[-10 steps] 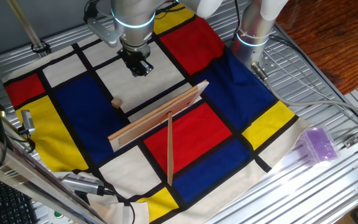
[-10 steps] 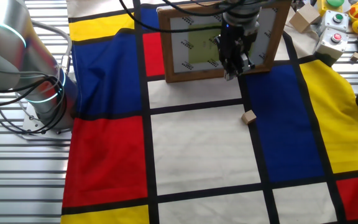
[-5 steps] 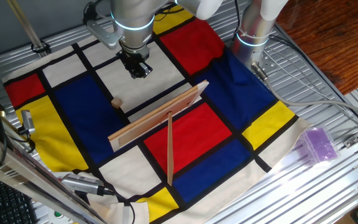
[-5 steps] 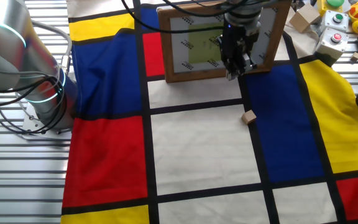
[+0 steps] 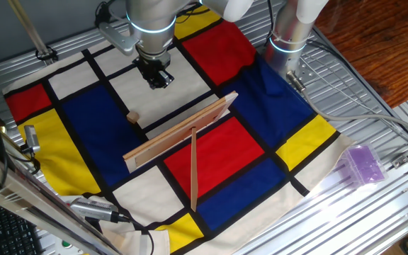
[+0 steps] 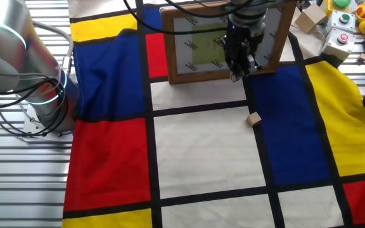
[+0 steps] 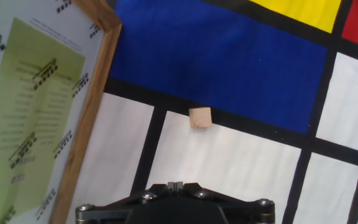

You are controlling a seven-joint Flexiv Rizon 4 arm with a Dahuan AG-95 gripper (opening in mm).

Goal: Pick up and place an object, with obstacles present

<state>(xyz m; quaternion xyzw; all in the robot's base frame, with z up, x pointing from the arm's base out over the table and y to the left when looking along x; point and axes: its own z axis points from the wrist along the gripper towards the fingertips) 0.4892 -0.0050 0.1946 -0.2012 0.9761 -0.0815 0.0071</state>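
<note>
The tiny light-tan wooden block (image 5: pixel 133 117) lies on the checkered cloth at the line between a white and a blue patch. It also shows in the other fixed view (image 6: pixel 253 119) and in the hand view (image 7: pixel 200 117). My gripper (image 5: pixel 160 80) hangs above the white patch, apart from the block, its fingertips (image 7: pixel 174 185) pressed together and holding nothing. In the other fixed view the gripper (image 6: pixel 236 73) is in front of the picture frame. The picture frame (image 5: pixel 183 127) stands on edge, and the narrow slat (image 5: pixel 193 170) runs from its middle, forming a T.
The picture frame's labelled face (image 7: pixel 36 106) fills the left of the hand view. A purple translucent box (image 5: pixel 363 164) lies on the metal table at the right. Buttons and small items (image 6: pixel 344 25) sit at the other fixed view's top right. The arm's base (image 5: pixel 289 35) stands at the cloth's far edge.
The gripper has stayed still over the white patch. The block, picture frame and slat have not moved.
</note>
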